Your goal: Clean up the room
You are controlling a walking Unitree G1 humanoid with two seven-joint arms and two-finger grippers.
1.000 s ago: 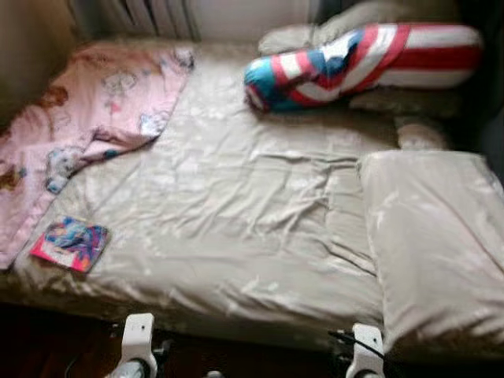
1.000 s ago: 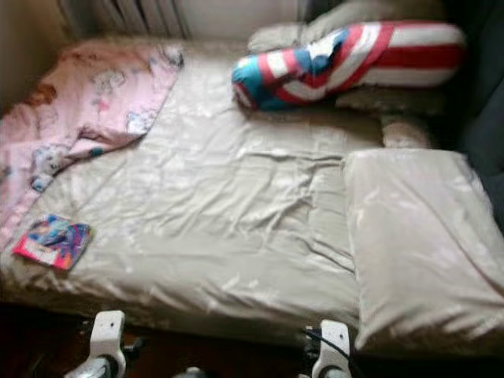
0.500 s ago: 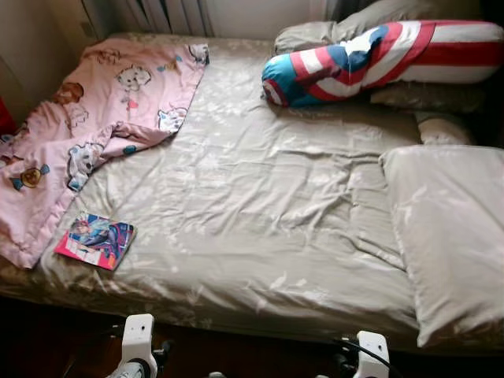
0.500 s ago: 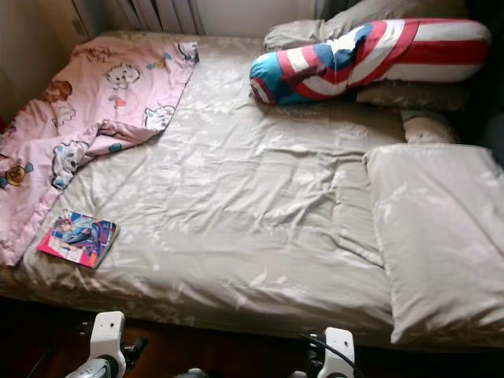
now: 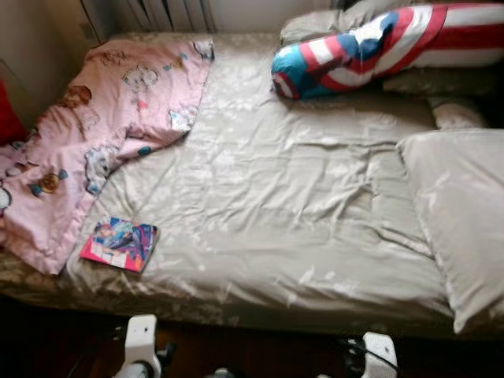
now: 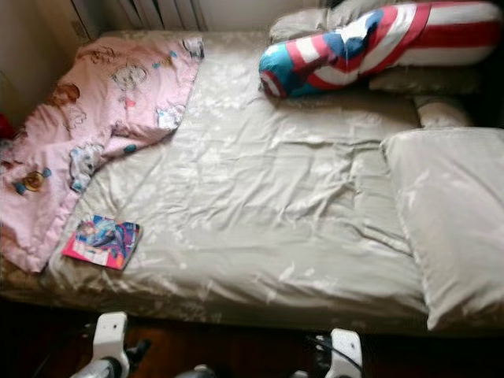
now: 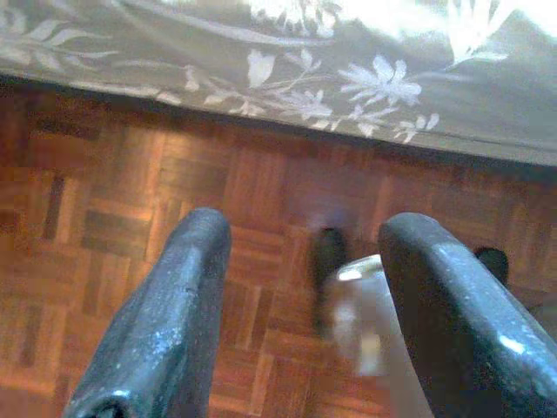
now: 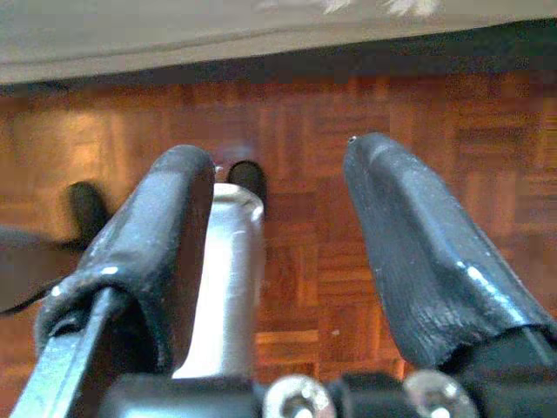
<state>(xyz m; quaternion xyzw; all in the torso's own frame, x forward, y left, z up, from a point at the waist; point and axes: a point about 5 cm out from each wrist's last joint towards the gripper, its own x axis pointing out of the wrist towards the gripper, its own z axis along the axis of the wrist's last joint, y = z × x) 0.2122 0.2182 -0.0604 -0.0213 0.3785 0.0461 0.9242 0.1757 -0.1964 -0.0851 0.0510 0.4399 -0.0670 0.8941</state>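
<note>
A: Left wrist view: left gripper [image 7: 300, 305] spread, empty, pointing down at the parquet floor [image 7: 104, 174] by the bed [image 5: 260, 228] edge. Right gripper [image 8: 278, 252] likewise spread, empty.

B: Target?

A: Likely the book [image 5: 119, 244], on the bed just ahead of the left gripper, well left of the right one. Its long axis runs across the left arm's reach. Pink blanket [image 5: 94, 150] beyond it, striped bolster [image 5: 378, 47] farthest.

B: Left arm, then.
</note>
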